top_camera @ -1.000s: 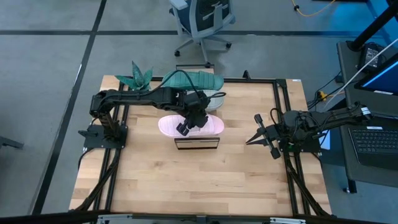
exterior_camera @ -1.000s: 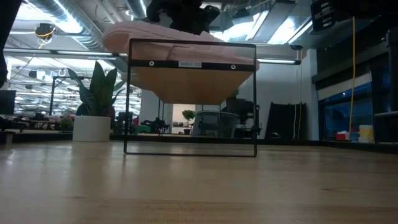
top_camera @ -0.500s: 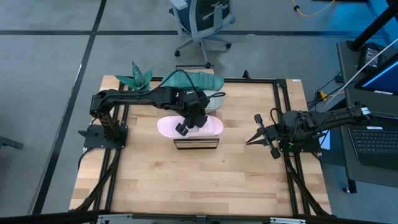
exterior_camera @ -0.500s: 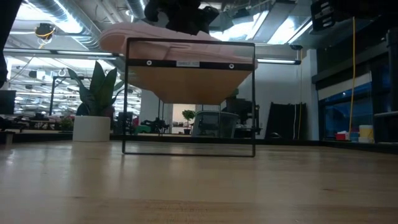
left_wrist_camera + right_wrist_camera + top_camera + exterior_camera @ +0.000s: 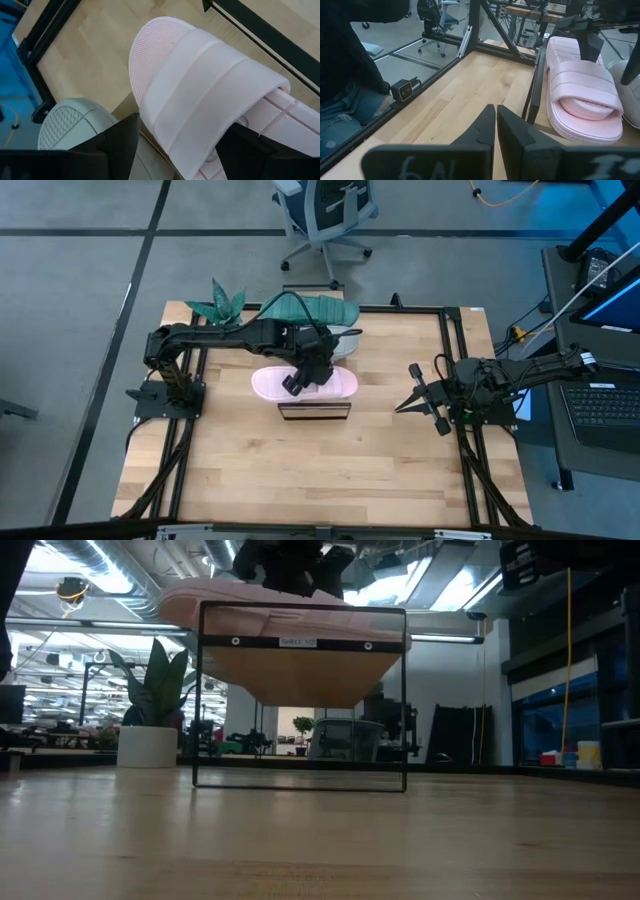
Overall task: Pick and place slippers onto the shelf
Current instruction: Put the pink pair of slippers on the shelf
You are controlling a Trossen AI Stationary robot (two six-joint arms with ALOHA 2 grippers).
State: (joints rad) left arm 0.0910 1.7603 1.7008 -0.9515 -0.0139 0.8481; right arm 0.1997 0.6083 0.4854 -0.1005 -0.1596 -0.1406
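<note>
The pale pink slipper (image 5: 340, 383) lies sole-down along the top of the shelf (image 5: 316, 411), and in the low view one end of the pink slipper (image 5: 195, 598) overhangs the shelf's (image 5: 300, 642) left end. My left gripper (image 5: 306, 377) stands over it, pointing down. It is open, with one finger on each side of the strap (image 5: 200, 90). The teal slipper (image 5: 315, 307) and the grey slipper (image 5: 348, 340) lie behind the shelf. My right gripper (image 5: 400, 407) hovers shut to the right of the shelf. My left gripper comes at the pink slipper from above, its fingers (image 5: 122, 145) close beside the two edges of the strap (image 5: 165, 135). Whether they touch the strap, I cannot tell. The slipper lies flat on the shelf.
A potted plant (image 5: 218, 305) stands at the table's far left corner. A black frame (image 5: 452, 360) runs around the tabletop. Bare wood spreads in front of the shelf, toward the near edge. An office chair (image 5: 325, 210) stands beyond the far edge.
The shelf, with the pink slipper on it, has slid a little toward the table's left edge, and my left gripper has stayed in place. In the low view its fingers stand farther apart than before: it has opened.
</note>
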